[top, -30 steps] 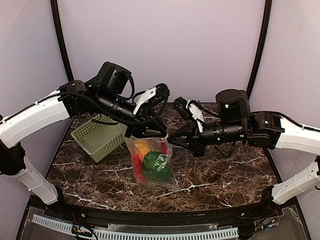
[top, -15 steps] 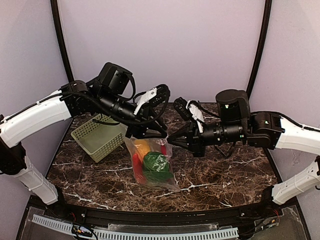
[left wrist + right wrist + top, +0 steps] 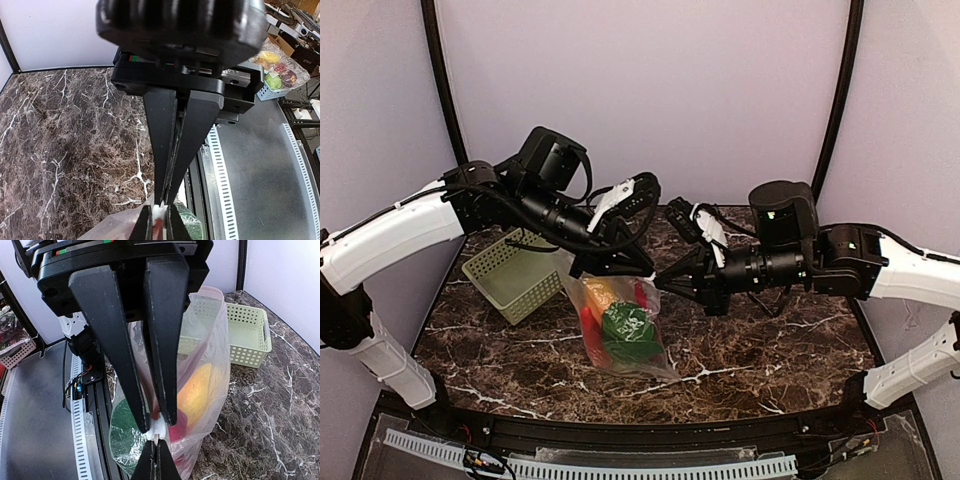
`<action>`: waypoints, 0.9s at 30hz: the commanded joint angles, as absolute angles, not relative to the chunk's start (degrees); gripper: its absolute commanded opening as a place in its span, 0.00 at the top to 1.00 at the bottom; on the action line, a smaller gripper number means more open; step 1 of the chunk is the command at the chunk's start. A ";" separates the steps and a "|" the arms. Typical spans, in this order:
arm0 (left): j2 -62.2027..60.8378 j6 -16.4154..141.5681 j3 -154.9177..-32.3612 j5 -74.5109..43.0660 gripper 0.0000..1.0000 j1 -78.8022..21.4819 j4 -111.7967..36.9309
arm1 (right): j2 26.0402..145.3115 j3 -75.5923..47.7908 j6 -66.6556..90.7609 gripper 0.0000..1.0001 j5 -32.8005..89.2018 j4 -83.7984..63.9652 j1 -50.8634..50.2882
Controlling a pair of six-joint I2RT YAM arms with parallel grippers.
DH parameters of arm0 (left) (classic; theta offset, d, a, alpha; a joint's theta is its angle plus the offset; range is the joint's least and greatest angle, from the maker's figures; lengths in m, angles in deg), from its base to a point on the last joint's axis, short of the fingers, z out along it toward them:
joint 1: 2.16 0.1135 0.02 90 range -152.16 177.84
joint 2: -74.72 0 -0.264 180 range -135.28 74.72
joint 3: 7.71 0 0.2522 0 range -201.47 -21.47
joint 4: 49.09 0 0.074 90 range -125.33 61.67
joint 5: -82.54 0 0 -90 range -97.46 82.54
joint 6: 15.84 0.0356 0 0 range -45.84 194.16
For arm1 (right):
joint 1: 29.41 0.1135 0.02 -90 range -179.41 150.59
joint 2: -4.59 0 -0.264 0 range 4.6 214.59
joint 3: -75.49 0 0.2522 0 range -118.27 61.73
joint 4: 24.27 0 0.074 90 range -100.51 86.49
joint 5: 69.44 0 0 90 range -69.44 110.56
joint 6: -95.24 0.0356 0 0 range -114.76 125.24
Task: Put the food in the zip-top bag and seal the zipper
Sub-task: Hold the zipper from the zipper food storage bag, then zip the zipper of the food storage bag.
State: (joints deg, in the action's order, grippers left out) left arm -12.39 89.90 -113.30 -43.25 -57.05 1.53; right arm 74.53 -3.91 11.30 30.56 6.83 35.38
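Left claw seemingly pinches bag edge.

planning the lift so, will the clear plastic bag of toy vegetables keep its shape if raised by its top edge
Probably floppy: the clear plastic bag droops wrinkled from the left gripper and right gripper. Likely bottom-heavy, as the toy vegetables bunch low. It could sag sideways if either pinch slips.

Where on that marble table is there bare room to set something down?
The table is bare right of the zip-top bag, in front of the right arm, and between the green basket and the near edge. The middle is crowded: left fingers and right fingers pinch the bag's top there.
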 commanded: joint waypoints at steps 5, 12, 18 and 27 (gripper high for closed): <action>-12.82 90.06 -113.57 -44.41 0.99 -57.45 5.56 | 73.11 -4.29 12.44 1.00 26.03 2.10 35.48; -11.40 91.18 -113.76 -41.00 0.99 -57.44 6.64 | 73.00 -3.76 13.01 1.00 21.50 2.89 34.99; -9.14 92.96 -113.59 -36.01 0.99 -57.37 8.51 | 71.76 -3.16 13.21 1.00 21.27 3.96 33.98; -7.20 94.01 -113.91 -32.02 0.99 -56.80 9.98 | 69.83 -2.11 13.23 1.00 19.07 5.35 33.38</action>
